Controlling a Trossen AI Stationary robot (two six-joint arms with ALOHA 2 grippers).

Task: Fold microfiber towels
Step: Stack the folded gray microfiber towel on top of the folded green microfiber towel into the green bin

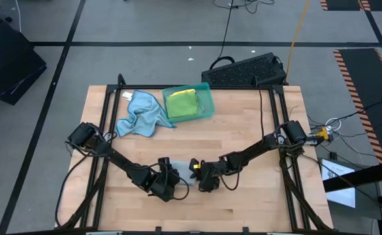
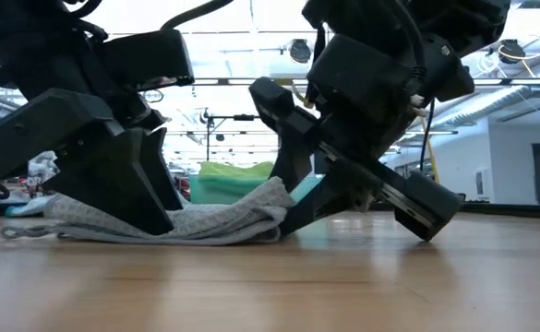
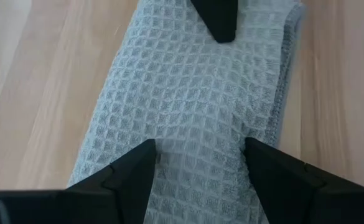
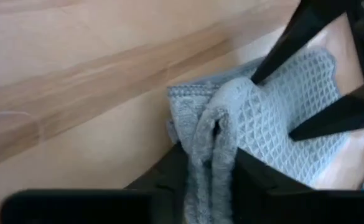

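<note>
Here both arms meet low over the near middle of the wooden table (image 1: 243, 124), working one grey towel (image 3: 194, 112) that lies folded into a long strip on the boards. The left gripper (image 3: 197, 165) stands over the strip with its fingers spread apart, one on each side of the waffle-weave cloth, pressing down on it rather than pinching it. The right gripper (image 4: 211, 163) comes in from the opposite end, and its fingers are clamped on a bunched fold at the towel's edge, the cloth puckering up between them. In the low view the grey towel lies flat along the table, with one end lifted into a thick fold against the right arm.

Farther back on the table a light blue towel (image 1: 140, 114) lies crumpled, just beside a teal tray (image 1: 206, 96). In the tray sit a green towel (image 1: 183, 104) and a yellow one, of which only an edge shows.
</note>
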